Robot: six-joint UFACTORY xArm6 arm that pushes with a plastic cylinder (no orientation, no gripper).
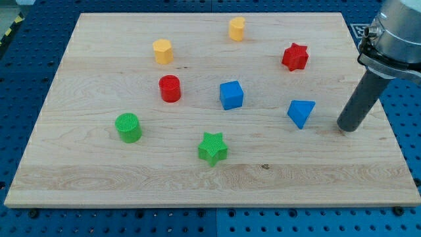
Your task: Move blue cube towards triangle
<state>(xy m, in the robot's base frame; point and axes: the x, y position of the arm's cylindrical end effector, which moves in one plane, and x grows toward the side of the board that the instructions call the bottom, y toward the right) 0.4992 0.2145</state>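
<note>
Green star (212, 147) nearest; my tip (349, 128) right of blue triangle (301, 112), apart; blue cube (231, 95) left; no hand fitted.

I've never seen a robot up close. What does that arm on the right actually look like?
It has no hand. A bulky light-grey metal housing with a dark band at its base enters from the view's top right, and a straight, dark cylindrical rod hangs from it. My tip is the rod's blunt lower end, standing to the right of the blue triangle. No cables or markings are visible.
</note>
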